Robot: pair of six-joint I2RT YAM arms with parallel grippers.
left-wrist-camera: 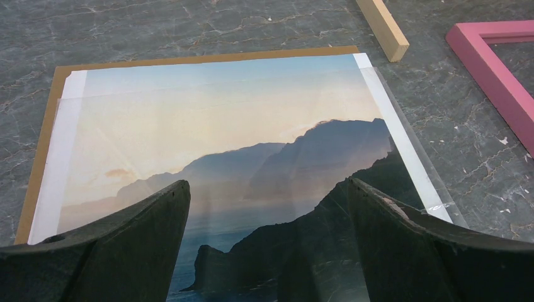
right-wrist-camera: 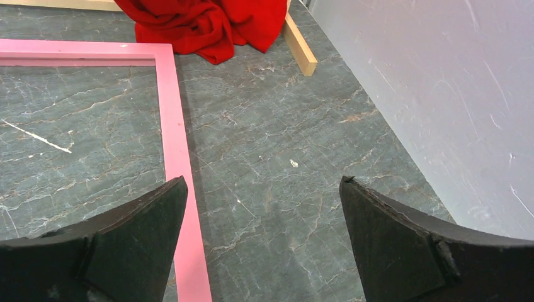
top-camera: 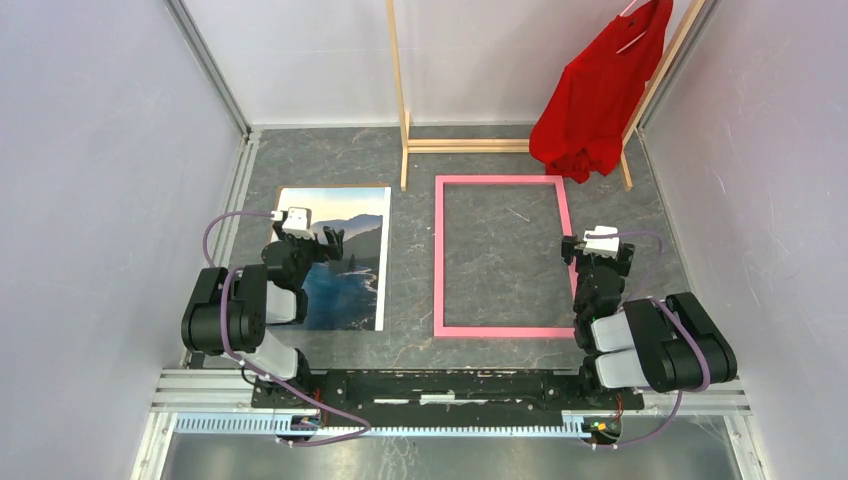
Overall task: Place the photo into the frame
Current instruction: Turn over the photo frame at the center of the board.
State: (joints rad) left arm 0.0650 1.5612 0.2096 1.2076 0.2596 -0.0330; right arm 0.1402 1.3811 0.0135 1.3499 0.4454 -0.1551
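Observation:
The photo (top-camera: pixel 340 255) of a blue coast and dark mountains lies flat on the table's left half, on a brown board (left-wrist-camera: pixel 189 60) with a clear sheet over it. The pink frame (top-camera: pixel 440 250) lies flat to its right, empty, with the table showing through. My left gripper (top-camera: pixel 330 243) hovers open over the photo (left-wrist-camera: pixel 252 145), nothing between its fingers (left-wrist-camera: pixel 145 245). My right gripper (top-camera: pixel 572 250) stands open above the frame's right rail (right-wrist-camera: pixel 173 126), holding nothing.
A bare-wood clothes rack (top-camera: pixel 470 145) stands at the back, a red garment (top-camera: pixel 600 90) hanging on its right side and pooling on the table near the frame's far right corner (right-wrist-camera: pixel 208 25). Pale walls close in left, right (right-wrist-camera: pixel 441 94) and behind.

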